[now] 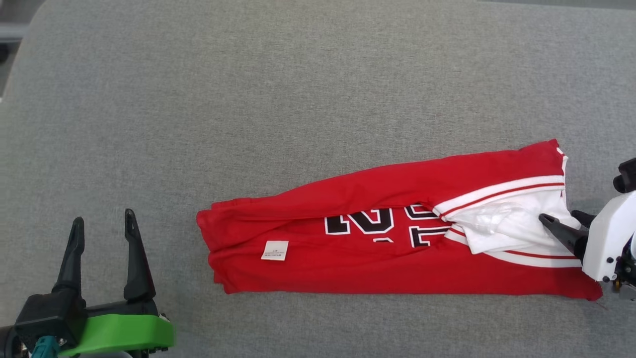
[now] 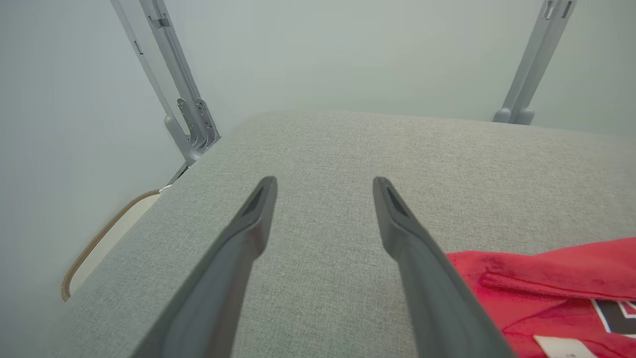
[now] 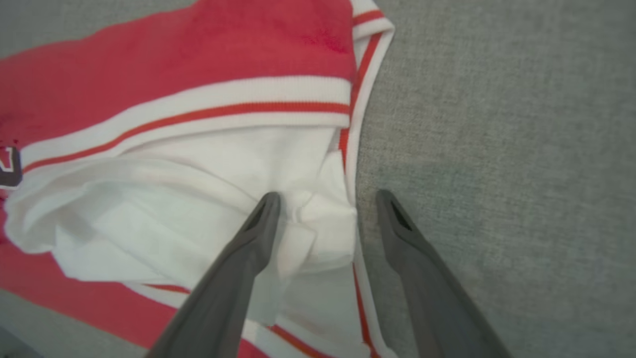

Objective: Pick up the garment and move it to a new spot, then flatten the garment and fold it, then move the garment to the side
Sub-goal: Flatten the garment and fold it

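The garment (image 1: 397, 233) is a red jersey with black-and-white numerals, white striped trim and a white inner layer, folded into a long band across the grey surface. My right gripper (image 1: 561, 217) is open at its right end, one finger over the white fabric (image 3: 208, 199), the other over bare surface beside the striped edge; nothing is pinched between them. My left gripper (image 1: 103, 223) stands open at the lower left, well clear of the jersey's left end (image 2: 546, 283), with only grey surface between its fingers (image 2: 258, 214).
The grey fabric-covered surface (image 1: 298, 99) stretches wide behind and left of the jersey. Its left edge and grey metal struts (image 2: 184, 114) show in the left wrist view, with another strut (image 2: 526, 74) at the far right corner.
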You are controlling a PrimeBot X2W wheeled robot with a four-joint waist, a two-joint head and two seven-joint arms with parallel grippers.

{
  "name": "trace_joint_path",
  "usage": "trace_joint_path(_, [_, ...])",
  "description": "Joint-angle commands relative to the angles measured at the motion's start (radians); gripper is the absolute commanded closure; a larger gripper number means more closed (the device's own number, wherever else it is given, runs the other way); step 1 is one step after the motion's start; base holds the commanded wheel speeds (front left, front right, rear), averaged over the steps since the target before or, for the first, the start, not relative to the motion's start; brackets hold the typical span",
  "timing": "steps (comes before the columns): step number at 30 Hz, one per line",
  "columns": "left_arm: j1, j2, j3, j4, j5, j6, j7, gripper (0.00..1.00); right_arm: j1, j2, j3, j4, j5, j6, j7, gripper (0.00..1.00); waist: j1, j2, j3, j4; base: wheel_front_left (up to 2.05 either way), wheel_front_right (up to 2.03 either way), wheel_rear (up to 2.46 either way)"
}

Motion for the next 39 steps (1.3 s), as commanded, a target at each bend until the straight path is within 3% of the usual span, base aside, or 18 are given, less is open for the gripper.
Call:
trace_joint_path(1, [0.035,-0.019,0.029,0.001,0.018,-0.005,-0.009,0.00,-0.003,0.012,0.003,0.023,0.016,0.000,0.032,0.00,0.0000,0.0120,-0.011,0.031,0.00,0.00,0.00])
trace_joint_path(2, [0.046,-0.030,0.051,0.003,0.027,-0.016,-0.009,0.00,-0.004,0.026,-0.004,0.038,0.029,0.000,0.045,0.02,0.0000,0.0120,-0.012,0.034,0.00,0.00,0.00])
trace_joint_path(3, [0.057,-0.042,0.071,0.007,0.032,-0.030,-0.008,0.00,-0.006,0.037,-0.003,0.046,0.050,0.001,0.059,0.63,0.0000,0.0120,-0.014,0.037,0.00,0.00,0.00])
trace_joint_path(4, [0.068,-0.054,0.090,0.009,0.041,-0.044,-0.008,0.00,-0.009,0.047,-0.001,0.047,0.080,0.001,0.067,1.00,0.0000,0.0120,-0.016,0.039,0.00,0.00,0.00])
trace_joint_path(11, [0.115,-0.110,0.166,0.023,0.073,-0.109,-0.008,0.00,-0.015,0.010,-0.058,0.037,0.223,0.000,0.102,1.00,0.0000,0.0120,-0.028,0.027,0.00,0.00,0.00])
trace_joint_path(20, [0.144,-0.164,0.235,0.052,0.093,-0.194,-0.008,0.00,-0.027,-0.081,-0.421,0.112,0.208,0.000,0.171,1.00,0.0000,0.0120,-0.040,0.010,0.00,0.00,0.00])
trace_joint_path(24, [0.144,-0.184,0.236,0.067,0.097,-0.227,-0.008,0.00,-0.061,-0.057,-0.543,0.068,0.227,0.000,0.231,1.00,0.0000,0.0120,-0.047,0.011,0.00,0.00,0.00])
trace_joint_path(27, [0.149,-0.187,0.229,0.084,0.090,-0.248,-0.008,0.00,-0.072,0.001,-0.509,-0.040,0.284,0.000,0.315,1.00,0.0000,0.0120,-0.053,0.006,0.00,0.00,0.00])
trace_joint_path(31, [0.156,-0.186,0.243,0.096,0.094,-0.258,-0.008,0.00,-0.051,0.121,-0.384,-0.256,0.333,0.000,0.411,1.00,0.0000,0.0120,-0.055,-0.011,0.00,0.00,0.00])
trace_joint_path(35, [0.166,-0.185,0.260,0.110,0.100,-0.272,-0.008,0.00,-0.018,0.220,-0.215,-0.409,0.273,0.000,0.431,1.00,0.0000,0.0120,-0.057,-0.024,0.00,0.00,0.00])
trace_joint_path(39, [0.163,-0.179,0.252,0.132,0.095,-0.297,-0.008,0.00,-0.024,0.265,-0.039,-0.412,0.162,0.000,0.383,1.00,0.0000,0.0120,-0.055,-0.035,0.00,0.00,0.00])
